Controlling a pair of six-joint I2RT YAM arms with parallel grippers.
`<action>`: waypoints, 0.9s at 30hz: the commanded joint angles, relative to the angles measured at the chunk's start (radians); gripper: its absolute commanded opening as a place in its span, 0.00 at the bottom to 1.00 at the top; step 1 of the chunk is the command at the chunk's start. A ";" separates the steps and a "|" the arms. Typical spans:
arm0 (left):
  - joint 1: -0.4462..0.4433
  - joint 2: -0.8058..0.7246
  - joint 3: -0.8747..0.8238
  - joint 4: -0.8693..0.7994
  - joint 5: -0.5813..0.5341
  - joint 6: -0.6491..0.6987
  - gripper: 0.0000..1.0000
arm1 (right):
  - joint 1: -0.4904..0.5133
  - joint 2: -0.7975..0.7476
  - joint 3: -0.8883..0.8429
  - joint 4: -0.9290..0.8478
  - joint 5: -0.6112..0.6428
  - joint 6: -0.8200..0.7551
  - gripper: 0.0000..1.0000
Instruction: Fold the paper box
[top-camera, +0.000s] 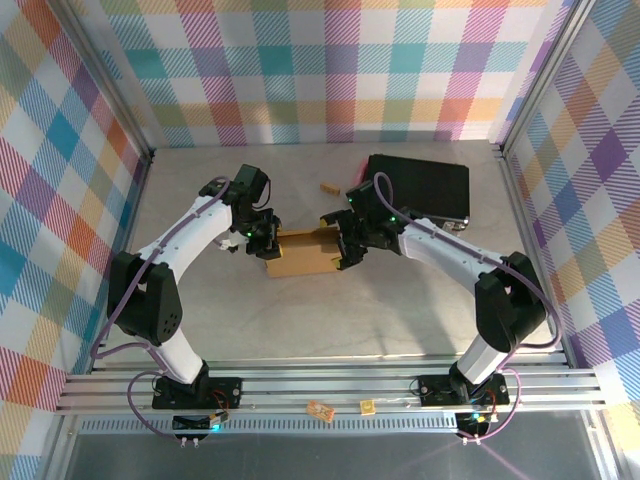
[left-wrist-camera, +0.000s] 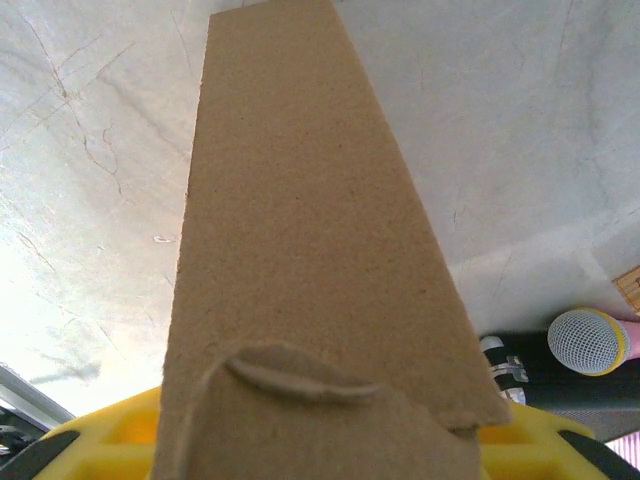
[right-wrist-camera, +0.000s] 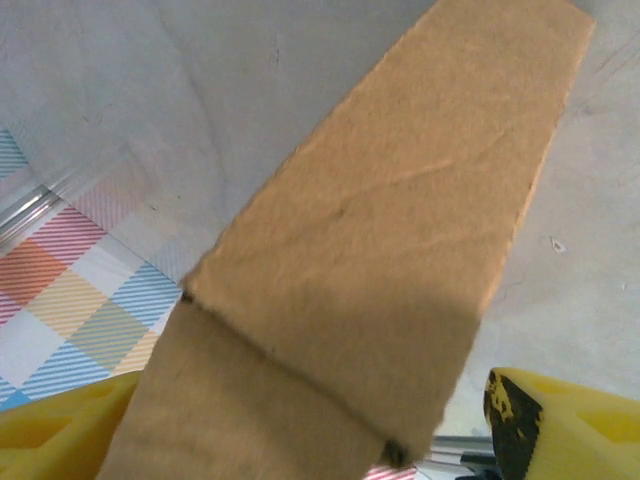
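Metal rail: along the near edge of the table (top-camera: 300, 330) we see the metal rail (top-camera: 330, 385). A tan scrap (top-camera: 320, 410) lies on it, with a smaller scrap (top-camera: 368, 406) near it, toward the right.

Paper box: the paper box (top-camera: 300, 255) is brown cardboard. It sits about the middle of the table, well apart from every edge, between the two grippers. We cannot tell how far it is folded.

Left gripper: the left gripper (top-camera: 262, 238) is at the left end of the box. In its wrist view one long cardboard panel runs away from between the yellow fingers (left-wrist-camera: 100, 445), and we read them as part open.

Right gripper: the right gripper (top-camera: 345, 248) is at the right end of the box. Its jaws stand wide. A cardboard panel passes between them, and one yellow finger (right-wrist-camera: 560, 425) is apart from the panel's edge.

Wooden block: a small wooden block (top-camera: 328, 187) lies beyond the box, toward the far edge.

Black case: the black case (top-camera: 420, 187) lies flat near the far right corner.

Mesh ball: in the left wrist view a grey mesh ball (left-wrist-camera: 590, 342) with a yellow and pink ring lies beside the case.
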 joint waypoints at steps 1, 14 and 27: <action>0.010 0.012 -0.009 -0.003 0.009 0.008 0.41 | 0.000 0.029 -0.013 0.104 0.002 0.015 0.82; 0.034 0.001 -0.045 0.054 0.020 0.038 0.53 | -0.003 0.067 -0.005 0.110 0.051 0.001 0.67; 0.087 -0.075 -0.022 -0.007 0.039 0.308 0.79 | -0.021 0.155 0.186 -0.163 0.031 0.034 0.62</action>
